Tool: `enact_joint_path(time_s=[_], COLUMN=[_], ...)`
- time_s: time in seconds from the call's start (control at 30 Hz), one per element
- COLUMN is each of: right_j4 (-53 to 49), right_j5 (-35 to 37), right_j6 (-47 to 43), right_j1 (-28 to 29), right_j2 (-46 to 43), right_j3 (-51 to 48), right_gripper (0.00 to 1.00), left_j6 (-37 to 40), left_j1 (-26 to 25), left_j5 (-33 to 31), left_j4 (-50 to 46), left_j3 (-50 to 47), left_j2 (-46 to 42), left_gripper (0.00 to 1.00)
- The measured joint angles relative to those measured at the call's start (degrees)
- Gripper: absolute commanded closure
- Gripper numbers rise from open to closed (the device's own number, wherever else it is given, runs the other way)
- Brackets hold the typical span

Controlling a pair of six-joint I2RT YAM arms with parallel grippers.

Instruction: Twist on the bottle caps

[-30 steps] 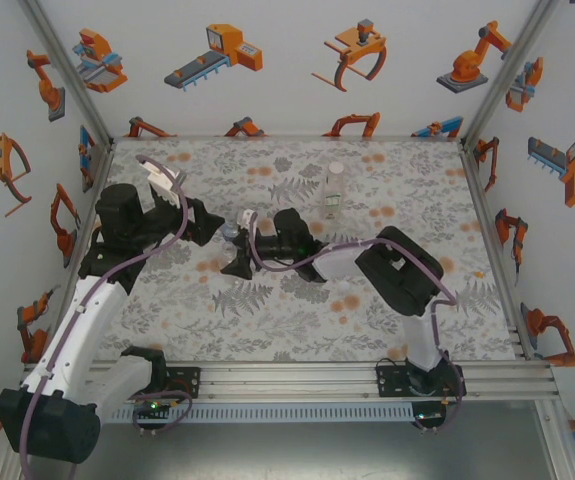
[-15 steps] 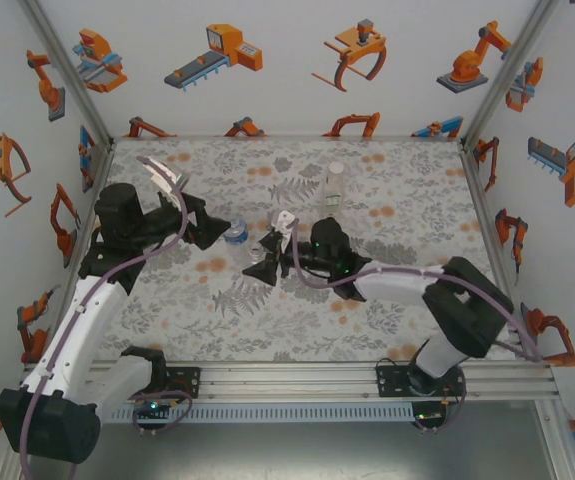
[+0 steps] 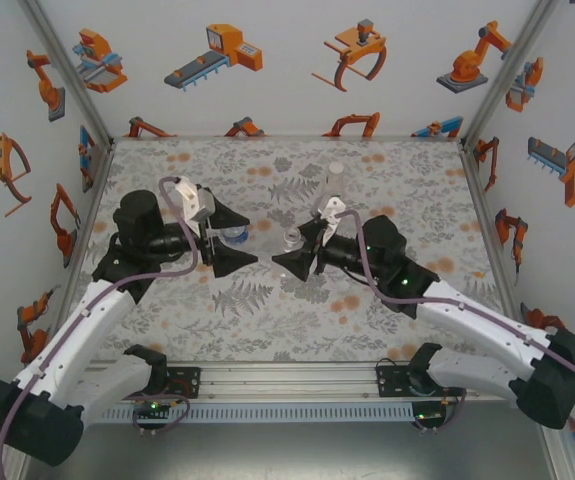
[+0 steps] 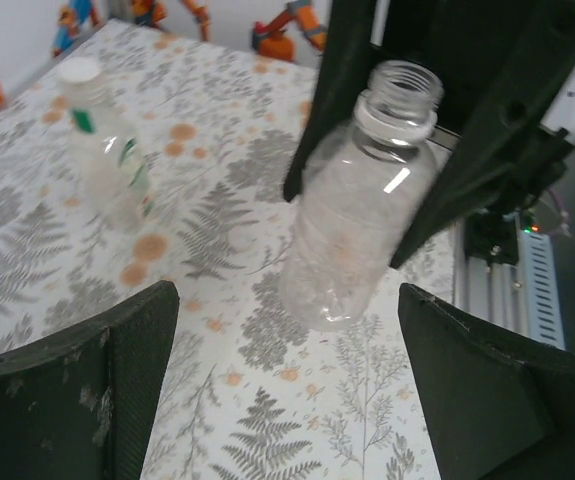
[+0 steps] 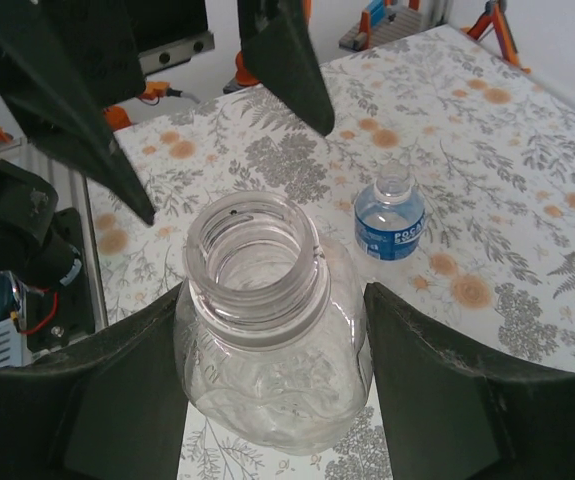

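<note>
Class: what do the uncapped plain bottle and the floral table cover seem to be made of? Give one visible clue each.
The uncapped plain clear bottle: probably thin glossy plastic; the print shows through it, with bright glints and a moulded neck thread. The floral-print table cover: a flat, matte printed sheet, perhaps vinyl or paper; I cannot tell which.

The left arm (image 3: pixel 82 325) and the right arm (image 3: pixel 477 325) are built of smooth white shell links joined by black, drum-shaped joint housings. A lilac cable (image 3: pixel 127 283) trails along each arm, back from the jaws. The left gripper (image 3: pixel 239 238) and the right gripper (image 3: pixel 289 250) carry matte black, wedge-shaped fingers (image 4: pixel 67 400), faintly scuffed and flecked with pale specks. Just behind each pair of jaws sits a small white camera block (image 3: pixel 189 200). Tiny green lights (image 3: pixel 366 240) glow on the black housing behind the right jaws.
</note>
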Motion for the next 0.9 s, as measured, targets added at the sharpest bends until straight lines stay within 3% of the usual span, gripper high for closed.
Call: enact_joint_path(time_s=[0.27, 0.43, 0.63, 0.9], right_j4=[-2.27, -1.29, 0.0, 2.21], right_j5=[-0.09, -1.6, -4.04, -5.05], right_j6=[4.52, 6.88, 9.2, 10.82], right_j1=[0.02, 0.0, 0.02, 0.0], right_j2=[-3.74, -4.63, -4.61, -4.5], right_j3=[4.76, 6.01, 6.05, 6.49], right_gripper=[0.71, 0.71, 0.72, 0.73], left_j6=[1.62, 1.6, 0.61, 0.28], left_j1=[-8.04, -12.39, -15.96, -19.98], left_j5=[-1.97, -6.86, -13.05, -16.26], left_j4=[2.71, 4.52, 6.75, 7.85], left_j3=[0.0, 0.0, 0.02, 0.98], left_j2=[-1.01, -0.33, 1.62, 4.83], left_gripper=[0.16, 0.16, 0.16, 0.21])
